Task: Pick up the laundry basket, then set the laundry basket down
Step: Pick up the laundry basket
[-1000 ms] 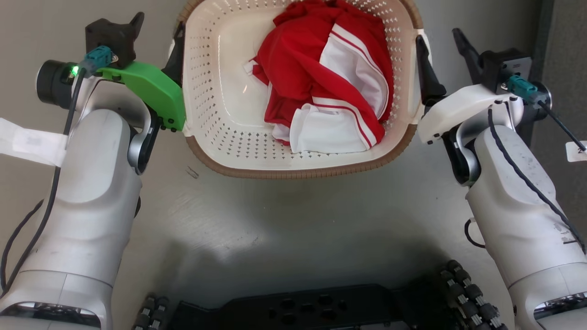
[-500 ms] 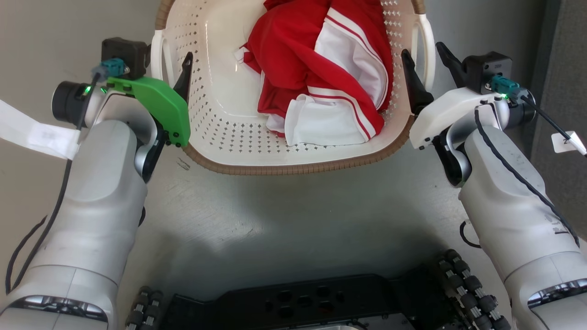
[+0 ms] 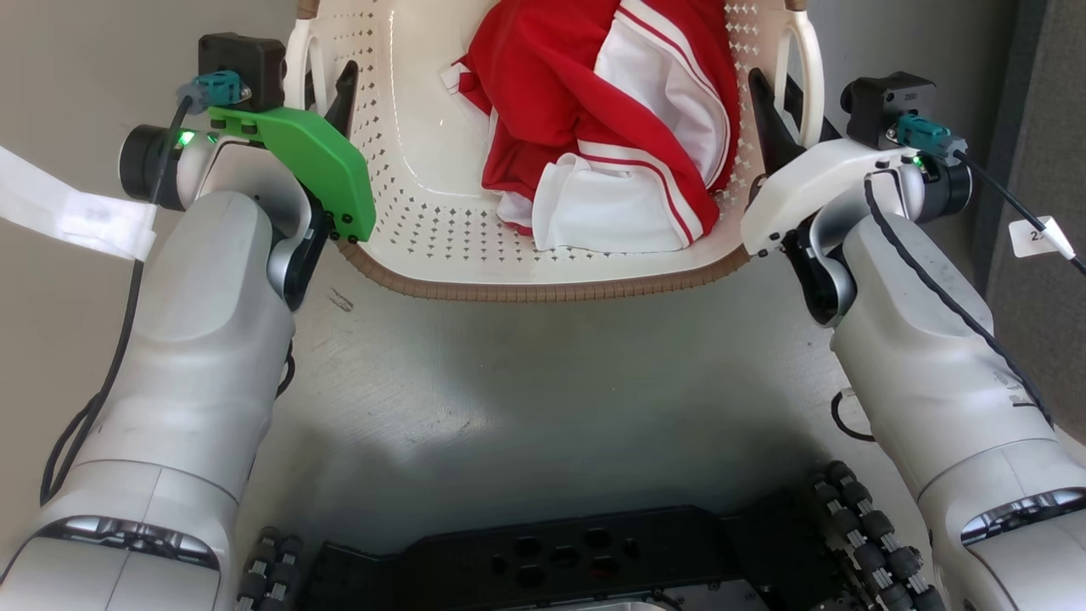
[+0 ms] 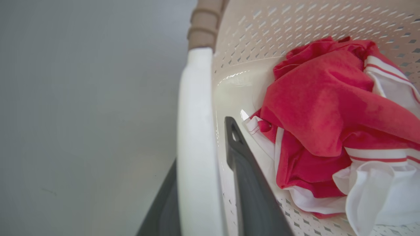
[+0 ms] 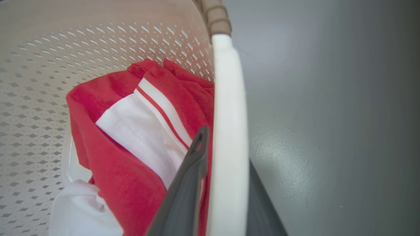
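Surface: grey floor (image 3: 543, 382), smooth, faintly scuffed.
Item: laundry basket (image 3: 441, 246), cream, perforated, brown-rimmed; placed on the floor between both arms, just ahead of the robot base (image 3: 551, 560); lift judged not yet begun.
Contents: red-and-white garment (image 3: 594, 127), heaped toward the right.
Left side: left handle (image 4: 193, 147) is straddled by the left gripper (image 3: 327, 85); a sliver of gap is seen, so clamping cannot be told.
Right side: right gripper (image 3: 776, 89) is clenched on the right handle (image 5: 228, 131).
Risk: if one side is raised unclamped, the basket is likely tipped and the garment spilled; smooth handles may be slid through the fingers.
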You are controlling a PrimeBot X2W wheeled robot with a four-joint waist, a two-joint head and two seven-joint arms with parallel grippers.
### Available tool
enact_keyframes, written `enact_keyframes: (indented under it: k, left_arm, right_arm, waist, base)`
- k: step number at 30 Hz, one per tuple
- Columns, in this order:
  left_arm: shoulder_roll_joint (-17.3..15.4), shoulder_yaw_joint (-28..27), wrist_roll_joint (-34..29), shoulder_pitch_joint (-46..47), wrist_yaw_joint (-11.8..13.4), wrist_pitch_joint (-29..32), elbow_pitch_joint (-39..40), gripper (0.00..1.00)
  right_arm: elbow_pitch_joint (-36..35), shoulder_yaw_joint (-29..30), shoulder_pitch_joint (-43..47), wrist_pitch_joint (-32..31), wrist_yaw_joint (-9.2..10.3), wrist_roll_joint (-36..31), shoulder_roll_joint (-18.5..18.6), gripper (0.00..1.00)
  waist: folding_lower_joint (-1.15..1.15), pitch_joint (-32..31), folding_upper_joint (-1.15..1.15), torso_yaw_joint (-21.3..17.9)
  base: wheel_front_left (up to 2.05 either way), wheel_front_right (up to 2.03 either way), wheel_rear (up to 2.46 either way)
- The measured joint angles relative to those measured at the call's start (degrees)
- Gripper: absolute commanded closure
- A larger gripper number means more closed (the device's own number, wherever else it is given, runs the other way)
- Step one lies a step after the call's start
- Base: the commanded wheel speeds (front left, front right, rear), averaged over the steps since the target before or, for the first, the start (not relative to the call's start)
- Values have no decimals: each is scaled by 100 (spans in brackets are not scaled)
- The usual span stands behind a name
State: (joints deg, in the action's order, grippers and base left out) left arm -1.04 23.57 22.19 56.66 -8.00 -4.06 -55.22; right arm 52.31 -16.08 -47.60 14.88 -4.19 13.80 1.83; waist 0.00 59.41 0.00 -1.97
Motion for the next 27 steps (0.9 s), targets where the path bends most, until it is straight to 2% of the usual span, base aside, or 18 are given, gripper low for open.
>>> enact_keyframes:
  k: [14,27]
  left_arm:
    - [142,227,467,51,0,188,-578,100]
    - [220,434,947,-287,0,466,-895,100]
  right_arm:
    - [523,-110,-107,-29,-86,-41,-1,100]
    - [1288,-153,-91,-101,-236,-12,-44,100]
  waist:
    - [0,-369,0,11]
    - [0,-1159,0,55]
  base:
    - [0,0,0]
    - [0,0,0]
